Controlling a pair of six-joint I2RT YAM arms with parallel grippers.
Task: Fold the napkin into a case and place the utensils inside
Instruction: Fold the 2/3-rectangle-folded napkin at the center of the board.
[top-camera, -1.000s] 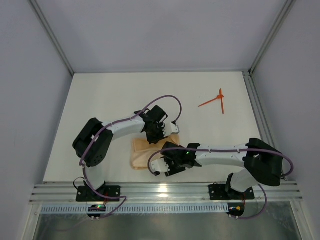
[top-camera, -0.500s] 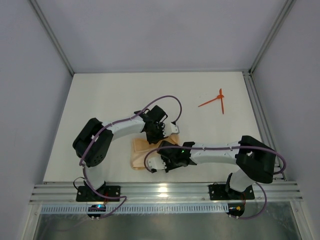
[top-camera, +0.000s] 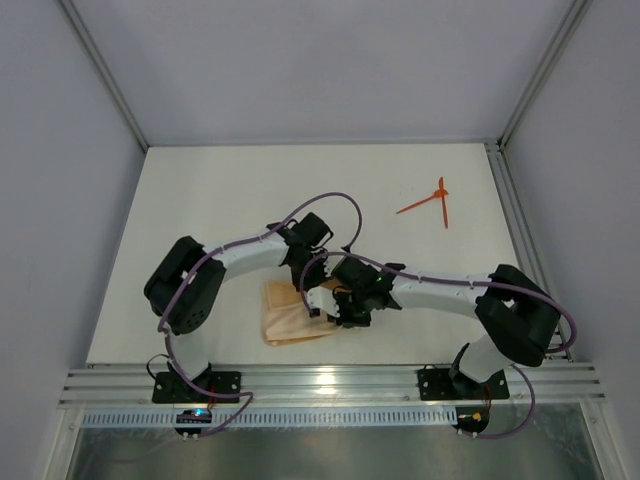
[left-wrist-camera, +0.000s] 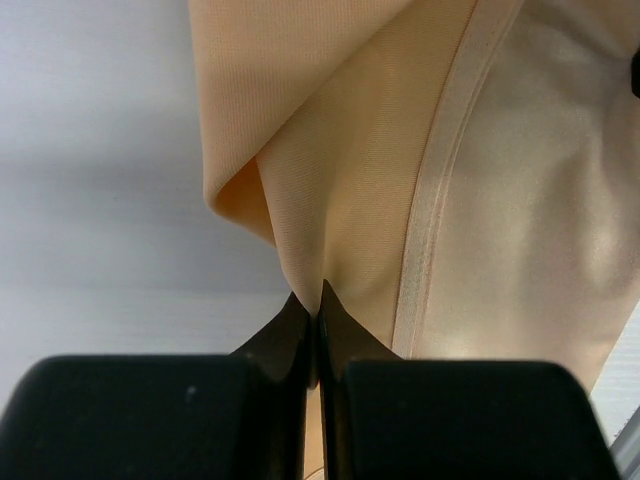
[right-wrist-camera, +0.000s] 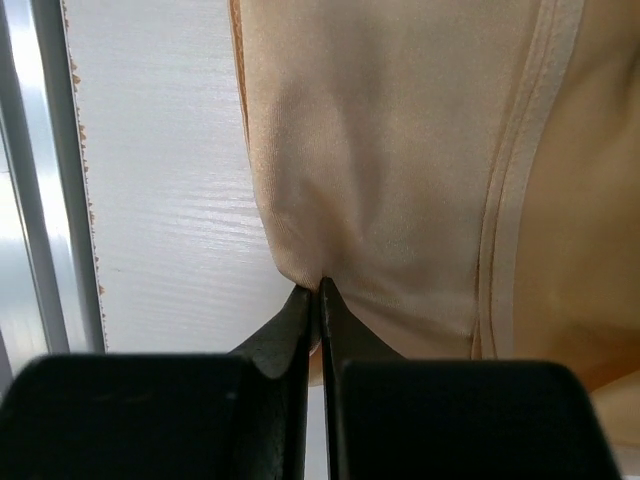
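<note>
Since a second ago the right hand (top-camera: 340, 303) has swung from the napkin's (top-camera: 288, 322) near edge up and inward over the cloth, close to the left hand (top-camera: 308, 268); the napkin now looks narrower and lies at the middle of the tabletop (top-camera: 220, 190), near its front edge. The utensils (top-camera: 432, 202) lie crossed, well apart at the far right, untouched. From above I cannot tell how either hand's fingers stand.

At the left wrist, the left hand (left-wrist-camera: 318, 308) is clamped tight on a pinch of napkin, with a fold rising above it and the hem (left-wrist-camera: 440, 180) running up just to its right. This grip is best kept firm, as the anchor for the fold.

At the right wrist, the right hand (right-wrist-camera: 320, 292) is likewise clamped on a pinch of napkin, the cloth draped above it, bare tabletop and the rail (right-wrist-camera: 30, 200) to its left. To fold well, I judge, it should carry its edge level with its partner's, keep the cloth lightly taut, line hem against hem, and lower the layer flat before letting go, so nothing beneath drags or bunches.
</note>
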